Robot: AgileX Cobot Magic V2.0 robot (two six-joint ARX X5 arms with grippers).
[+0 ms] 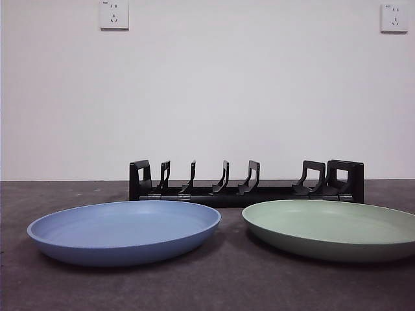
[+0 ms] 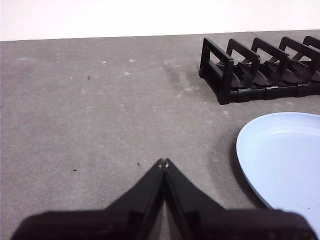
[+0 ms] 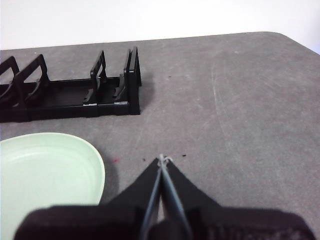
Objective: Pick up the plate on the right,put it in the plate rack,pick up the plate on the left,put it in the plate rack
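Both plates, blue plate (image 1: 123, 232) and green plate (image 1: 334, 228), lay flat just in front of the empty plate rack (image 1: 246, 183), untouched, since the left gripper (image 2: 163, 163) and right gripper (image 3: 163, 159) waited out wide, jaws pressed together.

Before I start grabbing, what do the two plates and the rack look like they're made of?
Blue plate and green plate: probably matte plastic or a fibre composite, going by the flat pastel colour, soft sheen and thin rims. Plate rack: looks like moulded black plastic, with blocky ends, hooked dividers and a slight gloss. None of this is certain.
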